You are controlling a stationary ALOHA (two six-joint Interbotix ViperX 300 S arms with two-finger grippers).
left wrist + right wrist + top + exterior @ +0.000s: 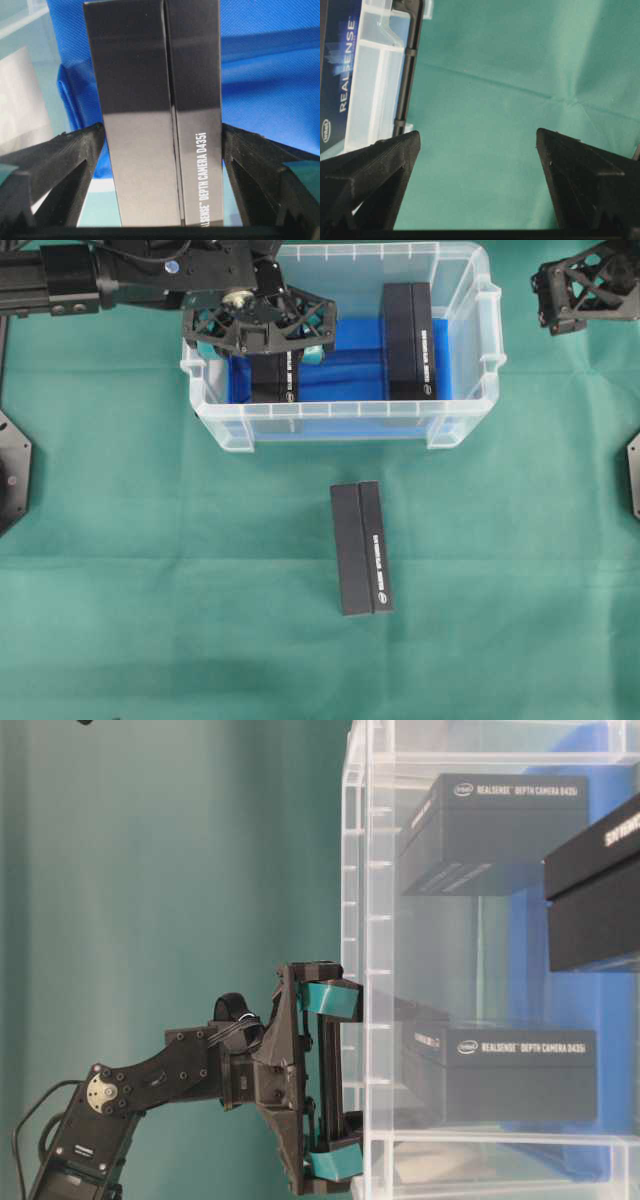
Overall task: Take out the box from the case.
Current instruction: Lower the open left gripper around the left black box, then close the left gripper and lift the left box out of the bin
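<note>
Two black boxes (408, 340) in the case (470, 425) read "REALSENSE DEPTH CAMERA D435i"; both pincers gape.

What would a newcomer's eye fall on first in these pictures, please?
Probably the case at the top middle of the green cloth, its blue lining under two black boxes. The left gripper reaches into its left end, open jaws either side of the left box. A third box lies on the cloth in front.

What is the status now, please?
Left gripper open, straddling left box inside case. Right gripper open, outside. Second box still inside. Nothing blocking.
</note>
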